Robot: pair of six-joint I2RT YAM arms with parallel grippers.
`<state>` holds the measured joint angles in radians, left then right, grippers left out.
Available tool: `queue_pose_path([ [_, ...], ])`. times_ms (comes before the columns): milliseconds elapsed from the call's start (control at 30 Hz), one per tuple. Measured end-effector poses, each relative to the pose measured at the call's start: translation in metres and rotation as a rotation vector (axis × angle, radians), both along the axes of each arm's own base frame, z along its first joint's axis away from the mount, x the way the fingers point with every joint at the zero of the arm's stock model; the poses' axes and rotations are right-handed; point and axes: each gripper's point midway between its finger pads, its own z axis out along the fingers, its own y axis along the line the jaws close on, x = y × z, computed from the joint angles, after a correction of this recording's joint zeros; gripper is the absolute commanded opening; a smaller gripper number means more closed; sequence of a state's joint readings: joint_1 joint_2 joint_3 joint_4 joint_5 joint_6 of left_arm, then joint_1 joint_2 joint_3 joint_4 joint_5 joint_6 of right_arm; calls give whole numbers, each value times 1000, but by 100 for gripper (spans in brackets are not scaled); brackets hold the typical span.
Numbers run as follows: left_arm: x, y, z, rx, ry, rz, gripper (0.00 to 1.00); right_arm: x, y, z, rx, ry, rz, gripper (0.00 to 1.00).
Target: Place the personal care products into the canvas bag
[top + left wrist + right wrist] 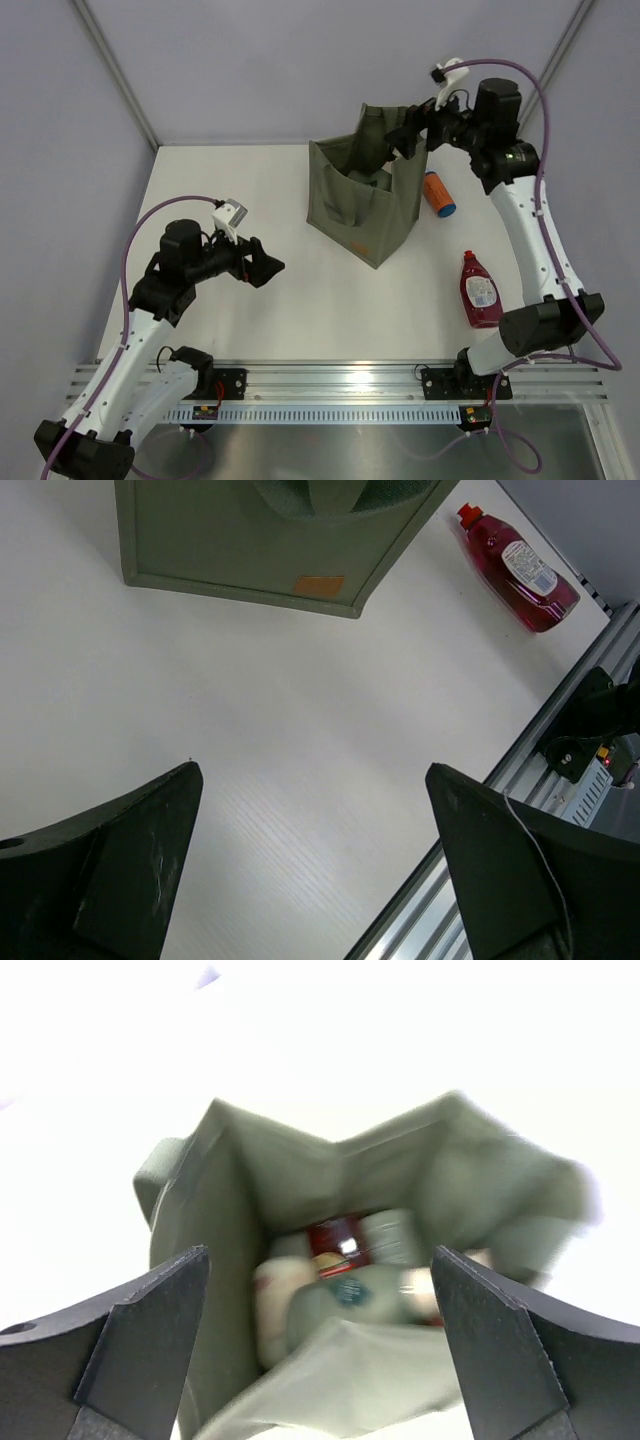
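The right claw [405, 135] hung over the mouth of the canvas bag [365, 215], jaws apart and empty, with blurred bottles [345, 1285] lying at the bottom beneath it. The left claw [268, 263], also spread wide, hovered over the bench [250, 180] well left of the bag. Outside lay the orange bottle [438, 194], just beside the bag's right wall, long axis near-to-far, blue cap toward the arms, and the dark red bottle [479, 290] nearer the front edge. Both were on the right arm's side, the orange one probably its closest pick
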<state>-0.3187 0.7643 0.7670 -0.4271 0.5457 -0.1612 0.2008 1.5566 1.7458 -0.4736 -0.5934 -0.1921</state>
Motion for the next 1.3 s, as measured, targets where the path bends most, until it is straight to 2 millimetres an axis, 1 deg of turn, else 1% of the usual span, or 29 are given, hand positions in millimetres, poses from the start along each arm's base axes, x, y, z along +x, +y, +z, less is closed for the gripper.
queue_pose_path([
  [33, 0, 0, 0, 3, -2, 2, 99, 1, -11, 13, 13, -18, -46, 100],
  [67, 1, 1, 0, 5, -4, 5, 99, 2, -28, 27, 30, -36, -111, 99],
  [133, 1, 2, 0, 8, -6, 11, 99, 6, -70, 47, 66, -59, -264, 100],
  [200, 2, 3, 0, 9, -9, 16, 99, 14, -116, 52, 94, -51, -413, 99],
  [233, 2, 3, 1, 9, -10, 17, 99, 20, -139, 48, 97, -38, -485, 99],
  [267, 2, 3, 1, 9, -12, 18, 99, 30, -160, 36, 92, -4, -548, 99],
  [300, 2, 3, 1, 9, -14, 19, 99, 39, -174, 22, 82, 33, -592, 100],
  [333, 1, 3, 2, 8, -15, 19, 99, 52, -187, 1, 66, 83, -633, 99],
  [367, 2, 3, 2, 8, -15, 20, 99, 61, -194, -18, 47, 125, -650, 100],
  [400, 2, 3, 2, 9, -16, 20, 99, 76, -200, -49, 17, 189, -662, 99],
  [433, 2, 3, 2, 9, -15, 20, 99, 87, -204, -85, -24, 261, -660, 99],
  [467, 2, 4, 2, 10, -15, 22, 99, 94, -206, -126, -73, 344, -641, 99],
  [533, 2, 4, 1, 11, -16, 25, 99, 95, -208, -202, -169, 511, -590, 100],
  [567, 2, 4, 1, 12, -16, 26, 99, 91, -210, -239, -221, 595, -557, 99],
  [633, 2, 4, 1, 12, -15, 27, 99, 82, -213, -285, -294, 714, -510, 99],
  [667, 2, 4, 1, 13, -15, 28, 99, 82, -215, -301, -328, 754, -492, 100],
  [700, 3, 5, 1, 13, -14, 29, 99, 83, -218, -312, -355, 776, -477, 99],
  [733, 3, 5, 0, 14, -13, 30, 99, 87, -221, -317, -379, 779, -465, 100],
  [767, 3, 5, 0, 14, -12, 30, 99, 90, -223, -318, -396, 775, -460, 99],
  [833, 4, 4, -1, 17, -6, 30, 99, 97, -224, -312, -423, 754, -445, 99],
  [967, 5, 4, -5, 22, 8, 31, 99, 116, -218, -292, -455, 690, -421, 100],
  [1067, 6, 4, -6, 25, 13, 32, 99, 126, -212, -291, -473, 671, -416, 100],
  [1167, 6, 4, -6, 25, 13, 33, 99, 131, -206, -303, -481, 691, -400, 99],
  [1233, 6, 4, -7, 26, 14, 34, 99, 126, -202, -317, -496, 725, -388, 97],
  [1300, 6, 5, -7, 27, 14, 36, 99, 120, -202, -329, -520, 762, -388, 90],
])
